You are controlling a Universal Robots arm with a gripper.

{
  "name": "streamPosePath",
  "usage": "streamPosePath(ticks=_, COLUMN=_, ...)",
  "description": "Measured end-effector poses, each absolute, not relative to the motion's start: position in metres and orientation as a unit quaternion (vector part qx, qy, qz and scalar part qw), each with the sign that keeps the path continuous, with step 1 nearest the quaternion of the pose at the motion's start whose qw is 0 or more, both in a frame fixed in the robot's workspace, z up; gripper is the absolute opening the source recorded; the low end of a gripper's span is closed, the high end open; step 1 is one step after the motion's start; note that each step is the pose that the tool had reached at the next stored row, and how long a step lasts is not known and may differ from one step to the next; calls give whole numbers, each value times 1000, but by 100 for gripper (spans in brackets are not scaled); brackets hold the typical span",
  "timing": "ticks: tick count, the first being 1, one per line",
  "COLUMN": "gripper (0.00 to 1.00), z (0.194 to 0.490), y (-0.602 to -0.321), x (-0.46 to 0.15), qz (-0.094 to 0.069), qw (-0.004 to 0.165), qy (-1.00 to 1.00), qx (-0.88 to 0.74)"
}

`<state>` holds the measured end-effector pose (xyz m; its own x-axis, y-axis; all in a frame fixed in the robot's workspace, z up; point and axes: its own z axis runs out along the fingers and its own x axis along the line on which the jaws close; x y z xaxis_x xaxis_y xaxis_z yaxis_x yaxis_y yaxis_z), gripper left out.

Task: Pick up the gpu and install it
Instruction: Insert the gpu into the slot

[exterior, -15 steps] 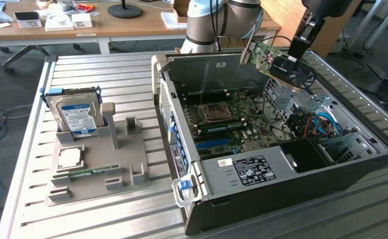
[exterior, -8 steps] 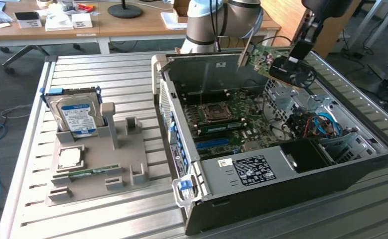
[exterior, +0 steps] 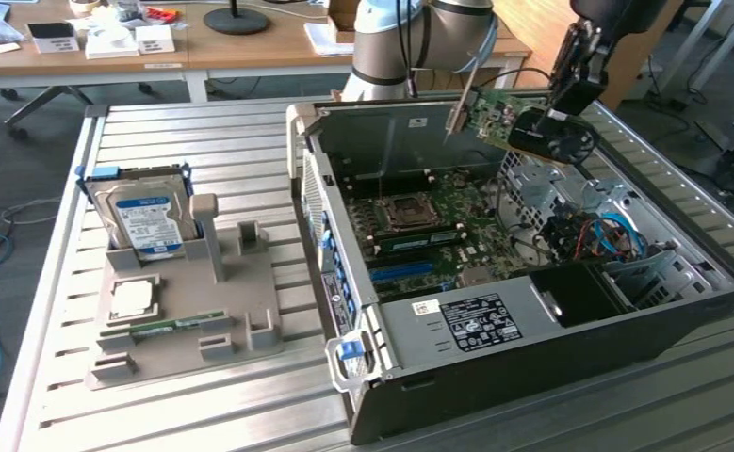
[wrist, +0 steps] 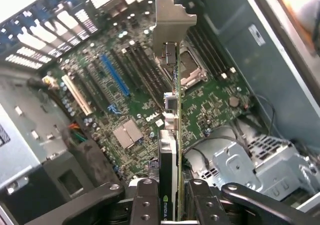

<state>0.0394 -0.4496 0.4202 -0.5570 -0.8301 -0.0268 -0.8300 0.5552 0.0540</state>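
- Green gpu (wrist: 173, 135): from the wrist we see only its thin edge and silver bracket (wrist: 172, 25).
- We see the jaws clamped on it, tilted in the air above the open computer case (exterior: 530, 367).
- The arm (exterior: 587, 47) hangs down from above.

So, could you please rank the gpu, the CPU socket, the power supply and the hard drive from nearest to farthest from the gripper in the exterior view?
1. gpu: held in the gripper, above the case.
2. CPU socket: on the motherboard, below the gripper.
3. power supply: at the case's camera-side end.
4. hard drive: on the grey holder, the exterior view's left.
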Motion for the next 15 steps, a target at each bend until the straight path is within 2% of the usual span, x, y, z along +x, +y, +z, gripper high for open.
streamPosePath(ticks=15, gripper=27, z=419, y=-450, x=39, qz=-30, qw=5, qy=-809, qx=586)
